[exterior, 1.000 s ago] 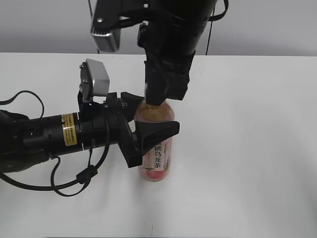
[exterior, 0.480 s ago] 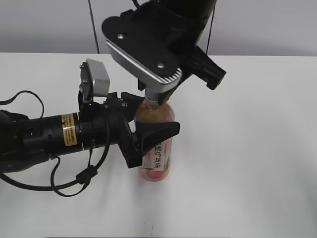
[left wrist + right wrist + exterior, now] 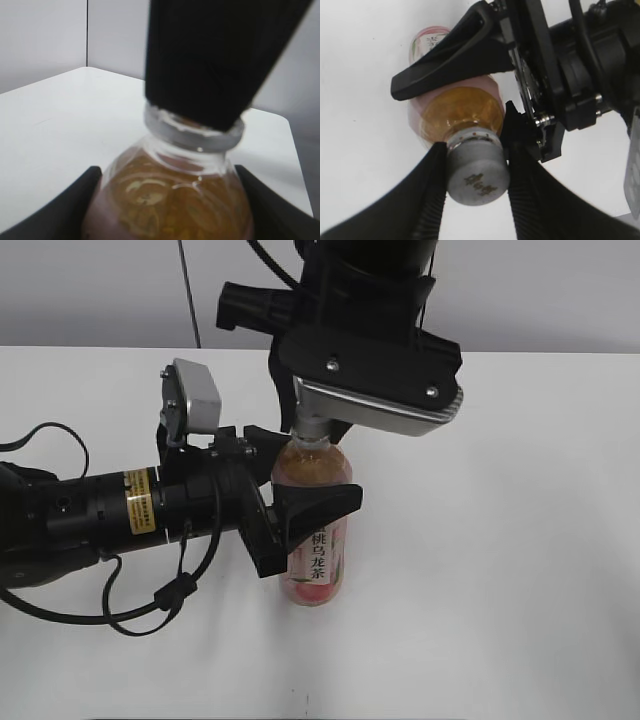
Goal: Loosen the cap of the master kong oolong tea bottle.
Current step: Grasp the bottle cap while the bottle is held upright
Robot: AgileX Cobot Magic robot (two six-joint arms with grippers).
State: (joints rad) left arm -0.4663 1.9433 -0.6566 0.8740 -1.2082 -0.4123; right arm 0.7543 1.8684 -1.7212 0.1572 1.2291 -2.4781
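Since the earlier exterior pictures, the right wrist is being swung round the upright axis of the master kong oolong tea bottle (image 3: pixel 317 540): its silver camera housing is now being shown on the right of the neck, while the bottle and the left arm are being kept in the same place on the white table (image 3: pixel 520 570).

The bottle is being held standing near the table's middle by the left gripper (image 3: pixel 300 480), its jaws half open and pressed on either side of the shoulder, above the pink label. The cap (image 3: pixel 476 174) is being clamped from directly above by the right gripper (image 3: pixel 475 185), its two ribbed fingers (image 3: pixel 427 195) being set against opposite sides of the ribbed wall, partly closed.

The coming move is being governed by one relation: the bottle's long axis is running straight up into the right gripper, so that any further twist is likely to be made about that same vertical line, with the left arm serving as the brace below.
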